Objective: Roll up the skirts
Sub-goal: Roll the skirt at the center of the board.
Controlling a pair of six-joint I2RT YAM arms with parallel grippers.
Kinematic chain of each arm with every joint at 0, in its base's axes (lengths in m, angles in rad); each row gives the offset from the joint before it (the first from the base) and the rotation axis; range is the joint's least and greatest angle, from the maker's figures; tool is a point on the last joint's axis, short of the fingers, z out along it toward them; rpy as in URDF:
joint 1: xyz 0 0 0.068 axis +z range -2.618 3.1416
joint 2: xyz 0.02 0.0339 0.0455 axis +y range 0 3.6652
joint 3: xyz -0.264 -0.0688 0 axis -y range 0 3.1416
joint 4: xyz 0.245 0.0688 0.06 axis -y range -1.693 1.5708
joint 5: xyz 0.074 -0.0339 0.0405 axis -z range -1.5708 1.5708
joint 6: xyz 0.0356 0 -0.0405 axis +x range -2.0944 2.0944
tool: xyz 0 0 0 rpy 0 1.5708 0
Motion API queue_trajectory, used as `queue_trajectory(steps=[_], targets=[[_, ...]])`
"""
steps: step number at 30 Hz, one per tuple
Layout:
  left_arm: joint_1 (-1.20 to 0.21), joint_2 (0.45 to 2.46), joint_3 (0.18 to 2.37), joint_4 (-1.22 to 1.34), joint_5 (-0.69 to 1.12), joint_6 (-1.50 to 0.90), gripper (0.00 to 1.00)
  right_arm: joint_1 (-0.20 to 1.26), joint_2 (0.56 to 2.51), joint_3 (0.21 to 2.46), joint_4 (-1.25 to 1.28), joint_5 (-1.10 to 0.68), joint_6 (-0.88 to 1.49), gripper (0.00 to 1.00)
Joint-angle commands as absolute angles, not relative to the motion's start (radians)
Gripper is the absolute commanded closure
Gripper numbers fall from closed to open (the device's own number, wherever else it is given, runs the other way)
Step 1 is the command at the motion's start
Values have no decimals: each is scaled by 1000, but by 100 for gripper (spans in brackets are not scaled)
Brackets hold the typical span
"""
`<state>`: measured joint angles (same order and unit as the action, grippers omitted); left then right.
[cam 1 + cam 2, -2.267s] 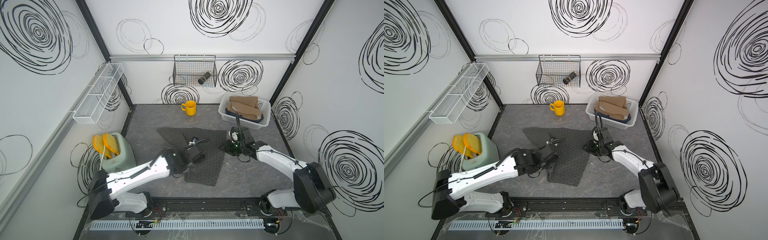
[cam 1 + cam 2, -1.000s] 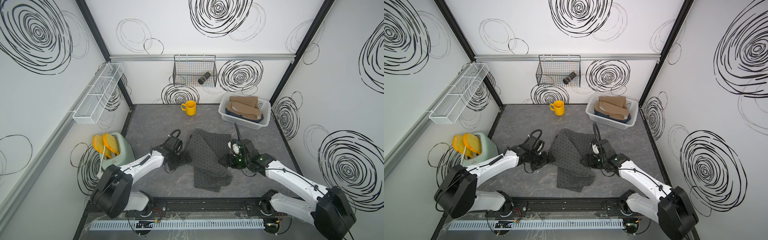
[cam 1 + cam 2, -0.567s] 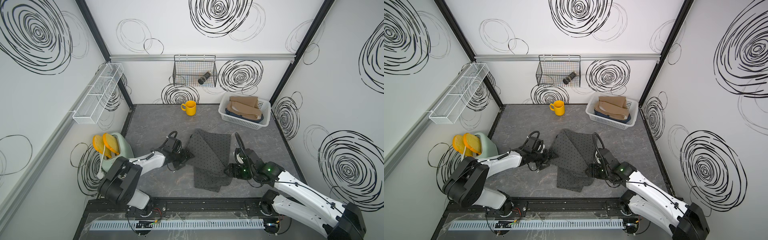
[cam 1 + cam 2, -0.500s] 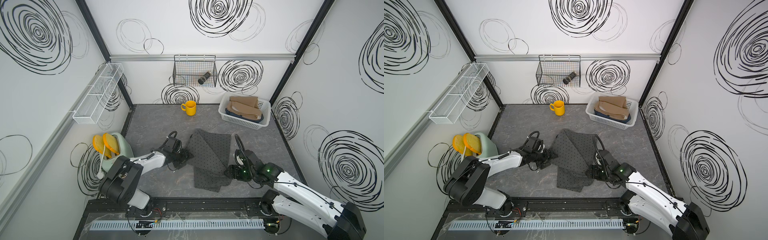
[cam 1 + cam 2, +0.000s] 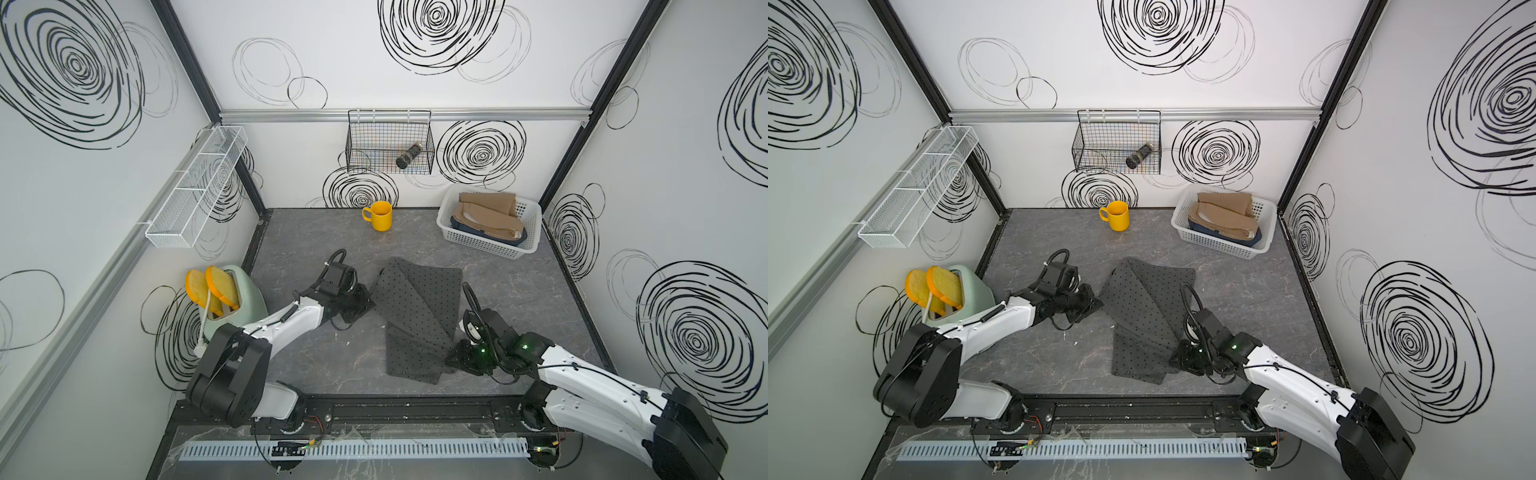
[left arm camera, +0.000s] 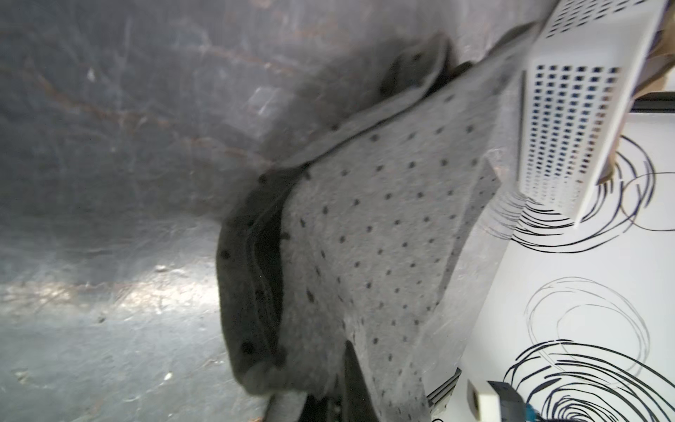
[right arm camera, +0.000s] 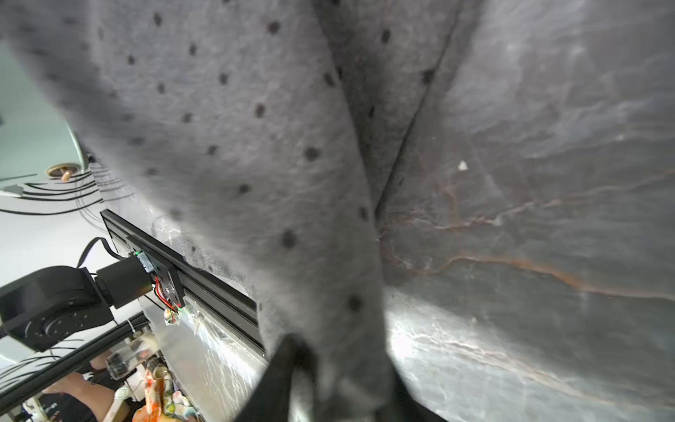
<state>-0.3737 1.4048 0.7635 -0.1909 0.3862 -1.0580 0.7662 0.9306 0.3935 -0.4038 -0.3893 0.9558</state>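
Pinching the dark grey cloth skirt with small black dots (image 5: 415, 316) at two spots. The left jaws are closed on its left corner. The right jaws stand narrow with a bunch of cloth between them at the near right edge, which the right wrist view shows. The skirt lies mid-surface, folded into a long strip with one end toward the front rail.

We read this step as starting the roll from the near end. Doing it well:
- We want both grips level on the same short edge so the roll runs straight. The left grip sits well further back than the right, so a pull now risks skewing the strip.
- We should lift low, turn the edge over onto the cloth and hold tension even across it.
- The layers gape at the left fold in the left wrist view, so we should catch all the layers, not only the top one.

The plain tan-brown cloth skirt (image 5: 486, 212) lies on the dark blue skirt (image 5: 460, 226) in the white perforated plastic basket (image 5: 490, 249) at back right.

The dark grey marbled surface (image 5: 311, 249) shows some glare. The yellow mug (image 5: 380, 216) at back centre and the pale green toaster (image 5: 247, 303) at the left edge are both well apart from the strip. The walls are white with black scribbled spirals. A black wire basket (image 5: 374, 141) hangs on the back wall and a white wire shelf (image 5: 195, 195) on the left wall.
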Motion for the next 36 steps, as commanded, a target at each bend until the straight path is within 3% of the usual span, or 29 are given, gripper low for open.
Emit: queue_trajectory(steps=[1, 4, 8, 12, 17, 20, 24, 31, 36], targets=[[-355, 1361, 889, -308, 309, -980, 100, 778, 945, 419, -313, -427, 979, 91], [-331, 1358, 1025, -408, 266, -919, 100, 788, 950, 450, -232, -523, 1007, 97], [-286, 1405, 1191, -467, 288, -835, 98, 815, 983, 509, -139, -555, 1049, 91], [-241, 1525, 1401, -581, 304, -706, 98, 837, 1126, 627, -63, -656, 1066, 87], [-245, 1696, 1625, -718, 281, -598, 100, 893, 1275, 704, 7, -669, 1097, 92], [-300, 1766, 1722, -770, 237, -584, 100, 887, 1271, 667, 22, -655, 1116, 92], [-422, 1879, 1882, -845, 138, -592, 93, 881, 1196, 524, 96, -616, 1176, 88], [-651, 2194, 2223, -1044, 31, -579, 95, 880, 1107, 334, 112, -583, 1222, 86], [-771, 2325, 2342, -1037, 47, -594, 95, 875, 1071, 318, 18, -554, 1183, 86]])
